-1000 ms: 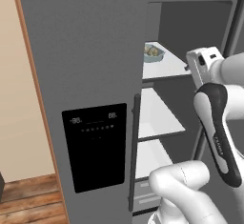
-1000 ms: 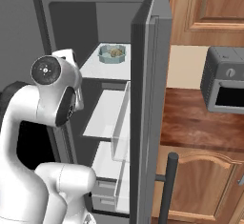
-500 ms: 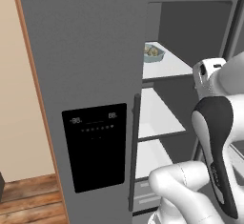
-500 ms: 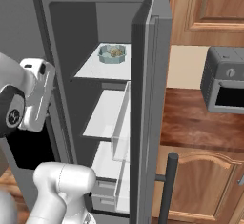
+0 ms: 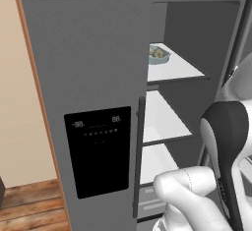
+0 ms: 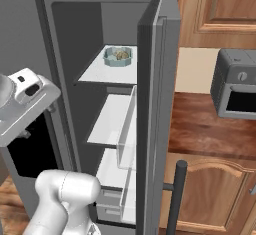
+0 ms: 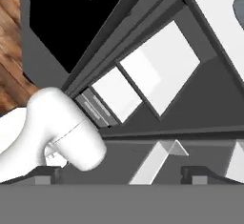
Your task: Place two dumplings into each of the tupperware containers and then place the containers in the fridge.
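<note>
Withdrawn arm, claw (image 7: 121, 173) agape, empty; blue tub (image 6: 119, 56) with dumplings (image 6: 121, 55) shelved.

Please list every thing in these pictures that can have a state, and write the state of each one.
fridge: one door open, white shelves showing; the door with the black dispenser panel shut.
light blue octagonal container: on the top shelf, no lid, upright.
dumplings: inside that container; number unclear.
gripper: open, holding nothing.
oven: door shut.
</note>
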You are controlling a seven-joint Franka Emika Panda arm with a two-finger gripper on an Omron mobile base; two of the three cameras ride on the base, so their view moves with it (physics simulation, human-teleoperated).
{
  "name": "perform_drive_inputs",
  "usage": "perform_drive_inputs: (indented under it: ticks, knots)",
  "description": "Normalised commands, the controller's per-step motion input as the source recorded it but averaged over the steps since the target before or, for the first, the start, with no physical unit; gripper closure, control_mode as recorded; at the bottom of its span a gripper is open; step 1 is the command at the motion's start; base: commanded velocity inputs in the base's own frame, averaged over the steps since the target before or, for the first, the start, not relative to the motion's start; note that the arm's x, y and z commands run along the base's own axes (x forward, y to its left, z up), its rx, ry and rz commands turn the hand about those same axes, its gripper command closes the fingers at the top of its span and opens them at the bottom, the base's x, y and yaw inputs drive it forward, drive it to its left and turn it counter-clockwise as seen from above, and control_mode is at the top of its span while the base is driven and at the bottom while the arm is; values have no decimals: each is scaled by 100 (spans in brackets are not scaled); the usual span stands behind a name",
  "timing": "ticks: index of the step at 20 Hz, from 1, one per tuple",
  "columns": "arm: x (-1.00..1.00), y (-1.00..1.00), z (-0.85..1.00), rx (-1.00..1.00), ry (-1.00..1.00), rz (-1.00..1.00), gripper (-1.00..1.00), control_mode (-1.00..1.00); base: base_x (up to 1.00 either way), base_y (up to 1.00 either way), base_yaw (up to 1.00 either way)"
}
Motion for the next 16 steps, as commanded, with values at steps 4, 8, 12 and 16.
perform_drive_inputs:
  ticks: [4,8,12,16]
  knots:
    - [-8,-3,-1,38,-2,-59,-100,-100,0,0,0]
    - [-11,0,-24,32,-11,-61,-100,-100,0,0,0]
    - [-17,0,-32,34,-15,-57,-100,-100,0,0,0]
    - [-8,-30,-20,41,-10,-33,-100,-100,0,0,0]
